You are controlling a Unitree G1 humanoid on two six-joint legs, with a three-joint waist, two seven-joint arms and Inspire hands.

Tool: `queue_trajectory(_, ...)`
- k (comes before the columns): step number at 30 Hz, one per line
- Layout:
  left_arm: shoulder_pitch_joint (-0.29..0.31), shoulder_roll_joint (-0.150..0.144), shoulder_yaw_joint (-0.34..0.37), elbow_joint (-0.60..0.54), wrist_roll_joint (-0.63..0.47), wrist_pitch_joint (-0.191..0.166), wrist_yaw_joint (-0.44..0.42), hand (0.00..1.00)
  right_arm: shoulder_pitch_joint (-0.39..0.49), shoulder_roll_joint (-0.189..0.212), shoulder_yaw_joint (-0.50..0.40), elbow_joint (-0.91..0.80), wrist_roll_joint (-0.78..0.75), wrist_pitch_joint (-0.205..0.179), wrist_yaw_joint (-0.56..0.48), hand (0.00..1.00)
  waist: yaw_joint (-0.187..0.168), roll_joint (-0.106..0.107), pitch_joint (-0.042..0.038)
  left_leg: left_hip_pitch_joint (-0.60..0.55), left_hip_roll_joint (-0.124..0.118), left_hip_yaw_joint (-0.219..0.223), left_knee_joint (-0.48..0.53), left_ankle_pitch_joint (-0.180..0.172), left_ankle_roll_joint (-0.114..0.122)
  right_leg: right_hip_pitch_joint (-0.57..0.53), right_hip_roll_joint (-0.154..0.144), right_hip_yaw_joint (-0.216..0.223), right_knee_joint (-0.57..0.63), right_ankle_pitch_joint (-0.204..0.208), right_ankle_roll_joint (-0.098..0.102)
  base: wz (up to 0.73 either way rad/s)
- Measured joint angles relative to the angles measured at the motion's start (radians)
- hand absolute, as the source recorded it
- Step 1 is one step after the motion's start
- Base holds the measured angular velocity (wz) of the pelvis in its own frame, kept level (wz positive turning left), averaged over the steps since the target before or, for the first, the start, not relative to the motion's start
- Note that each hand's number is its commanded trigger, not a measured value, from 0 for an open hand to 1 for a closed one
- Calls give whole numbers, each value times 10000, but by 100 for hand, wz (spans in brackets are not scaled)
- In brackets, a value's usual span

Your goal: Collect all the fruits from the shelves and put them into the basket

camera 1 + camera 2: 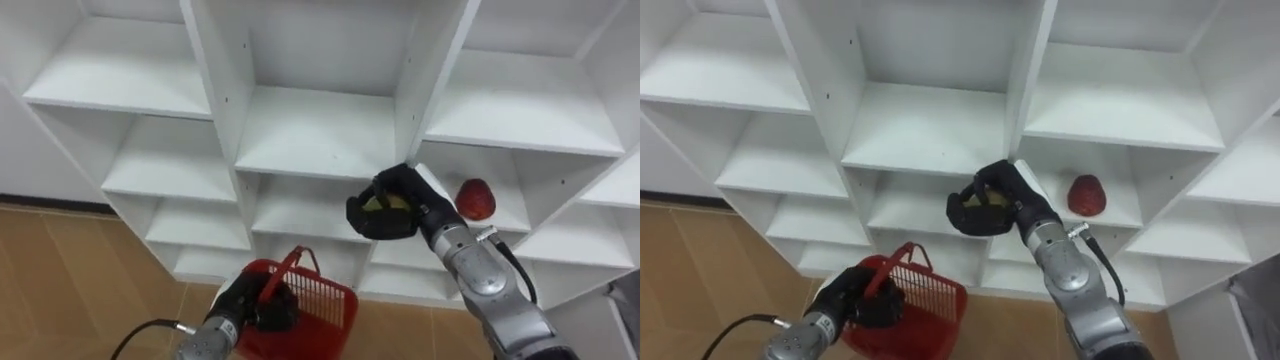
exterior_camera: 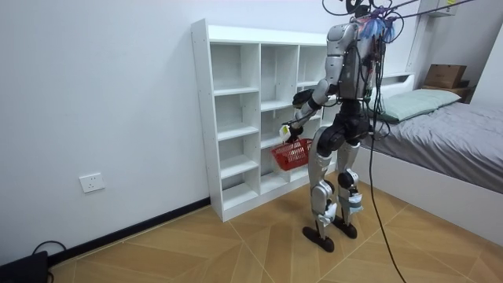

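The robot stands upright on the wood floor, close up against the white closet (image 1: 318, 135), facing its open shelves. A bed (image 2: 460, 137) lies behind it at the room view's right.

Its right hand (image 1: 408, 188) is raised in front of the middle column of shelves. The fingers are curled tight round a yellow fruit (image 1: 384, 205), which shows as a yellow-green patch between the fingers and thumb. Only part of that fruit can be seen, so I cannot tell what kind it is.

Just to the right of those fingers, and clear of them, a red fruit (image 1: 476, 199) sits on a shelf in the right column. It is near the shelf's front edge and nothing touches it.

Below the right hand's fingers and off to their left hangs the red basket (image 1: 328, 302). The left hand (image 1: 262, 302) holds it low in front of the bottom shelves. The left fingers are clamped round the handle (image 1: 287, 266), which arches up above them. The basket's slatted side tilts away to the right of those fingers. From here I cannot see whether anything lies inside it.

In the room view the basket hangs at about hip height, between the robot and the closet.
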Motion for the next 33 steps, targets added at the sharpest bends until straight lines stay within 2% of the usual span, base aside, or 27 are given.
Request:
queue_trajectory(5, 0, -1, 1, -1, 0, -72, 5, 100, 1, 157, -10, 1, 0, 0, -2, 100, -125, 79, 49, 52, 11, 71, -123, 3, -3, -33, 9, 77, -8, -1, 1, -5)
queue_trajectory(11, -2, -4, -46, -34, 4, -412, 20, 100, 35, 198, -7, 104, -1, -56, -8, 100, -228, 109, 56, 145, 9, 103, -254, 5, -7, -25, 10, 102, -11, -1, 2, -1)
queue_trajectory(18, -2, -77, -371, -150, -413, -431, 98, 100, 648, 312, 73, 159, 13, -61, -3, 100, -211, 215, 102, 126, 7, 105, -276, 5, -7, -38, 17, 131, -22, -2, 3, 0)
queue_trajectory(22, -2, -202, -489, -311, -643, -431, 131, 100, 665, 323, 74, 272, 235, -61, -6, 100, -217, 332, 87, 86, 2, 109, -249, 7, -10, -48, 20, 107, -54, -2, 3, 0)
queue_trajectory(25, -3, -290, -644, -394, -838, -441, 131, 100, 659, 329, 75, 678, 239, -62, -2, 100, -189, 443, 23, 78, 2, 108, -264, 18, -22, -49, 25, 112, -102, -1, 2, 0)
queue_trajectory(33, -2, -428, -771, -568, -1566, -580, 96, 100, 635, 398, 85, 1337, 251, -63, 81, 100, -176, 457, 14, -50, 11, 148, -314, 27, -34, -217, 36, 138, -135, -1, 1, 0)
